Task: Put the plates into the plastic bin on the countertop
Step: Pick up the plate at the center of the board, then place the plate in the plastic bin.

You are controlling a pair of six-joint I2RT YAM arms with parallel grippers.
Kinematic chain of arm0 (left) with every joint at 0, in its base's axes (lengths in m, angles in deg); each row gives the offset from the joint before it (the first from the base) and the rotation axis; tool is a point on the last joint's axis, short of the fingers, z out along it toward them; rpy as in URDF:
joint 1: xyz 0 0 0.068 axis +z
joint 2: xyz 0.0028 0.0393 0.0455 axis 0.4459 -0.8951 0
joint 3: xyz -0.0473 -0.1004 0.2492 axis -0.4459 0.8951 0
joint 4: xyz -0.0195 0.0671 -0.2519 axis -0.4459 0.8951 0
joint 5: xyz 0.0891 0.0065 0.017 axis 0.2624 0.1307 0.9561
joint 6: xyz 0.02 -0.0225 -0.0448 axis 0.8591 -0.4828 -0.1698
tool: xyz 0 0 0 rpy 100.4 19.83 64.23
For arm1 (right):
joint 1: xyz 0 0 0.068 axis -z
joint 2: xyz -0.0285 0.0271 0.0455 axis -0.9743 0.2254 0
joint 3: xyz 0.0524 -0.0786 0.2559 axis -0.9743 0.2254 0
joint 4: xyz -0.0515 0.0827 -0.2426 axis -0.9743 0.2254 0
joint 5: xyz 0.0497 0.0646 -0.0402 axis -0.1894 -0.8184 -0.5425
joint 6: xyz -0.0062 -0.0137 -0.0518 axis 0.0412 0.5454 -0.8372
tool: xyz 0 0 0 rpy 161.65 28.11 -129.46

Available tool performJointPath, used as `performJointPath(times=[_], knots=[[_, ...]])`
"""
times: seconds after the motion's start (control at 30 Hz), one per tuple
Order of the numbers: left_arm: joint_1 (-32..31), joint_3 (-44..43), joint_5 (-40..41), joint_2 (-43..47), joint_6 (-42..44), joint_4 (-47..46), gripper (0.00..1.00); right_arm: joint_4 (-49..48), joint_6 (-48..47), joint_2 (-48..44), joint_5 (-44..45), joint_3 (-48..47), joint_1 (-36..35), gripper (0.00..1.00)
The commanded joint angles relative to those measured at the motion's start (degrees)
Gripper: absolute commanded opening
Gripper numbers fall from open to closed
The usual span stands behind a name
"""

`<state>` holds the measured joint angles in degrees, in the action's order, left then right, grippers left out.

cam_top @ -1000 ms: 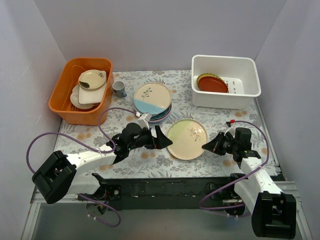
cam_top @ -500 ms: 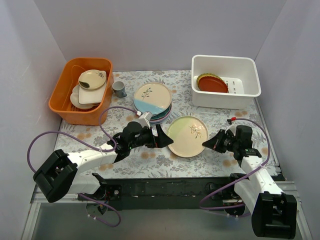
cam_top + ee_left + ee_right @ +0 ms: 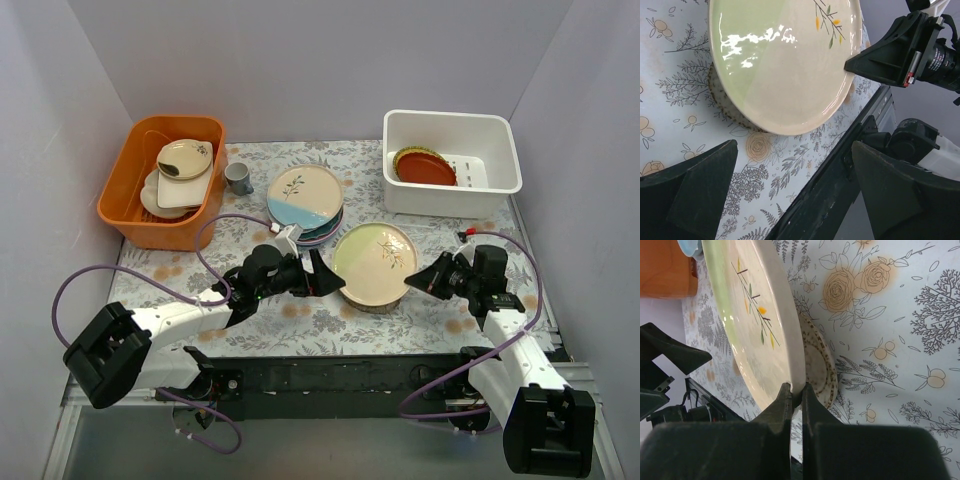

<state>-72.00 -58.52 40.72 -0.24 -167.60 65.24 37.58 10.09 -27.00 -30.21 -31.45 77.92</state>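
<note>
Right wrist: right gripper point(image 3: 796, 390) pinches rim of cream-green plate point(image 3: 747, 325); left gripper point(image 3: 794, 145) gapes wide.

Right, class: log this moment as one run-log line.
right tool: shut on cream-green plate rim | plate: tilted above speckled dish | left tool: open, beside plate | plastic bin: holds red plate

Orange tub point(image 3: 150, 230): far left corner of the worktop point(image 3: 180, 268).
Beige dishes point(image 3: 183, 162): piled inside the orange tub, a round one on top.
Grey cup point(image 3: 238, 178): upright, just right of the tub.
</note>
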Motion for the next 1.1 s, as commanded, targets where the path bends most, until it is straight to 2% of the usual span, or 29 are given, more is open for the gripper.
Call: performJointPath(times=[0.0, 0.53, 1.07], knots=[[-0.19, 0.56, 2.11, 2.69, 0.55, -0.70, 0.98, -9.38, 3.88, -0.72, -6.26, -4.29, -0.07, 0.01], [-0.19, -1.28, 1.59, 0.58, 1.26, -0.53, 0.98, -9.11, 3.53, 1.92, -6.61, -9.38, -0.07, 0.01], [-0.19, 1.35, 0.71, 0.58, 0.38, -2.55, 0.98, -9.29, 3.53, 6.22, -6.70, -17.03, -0.07, 0.01]])
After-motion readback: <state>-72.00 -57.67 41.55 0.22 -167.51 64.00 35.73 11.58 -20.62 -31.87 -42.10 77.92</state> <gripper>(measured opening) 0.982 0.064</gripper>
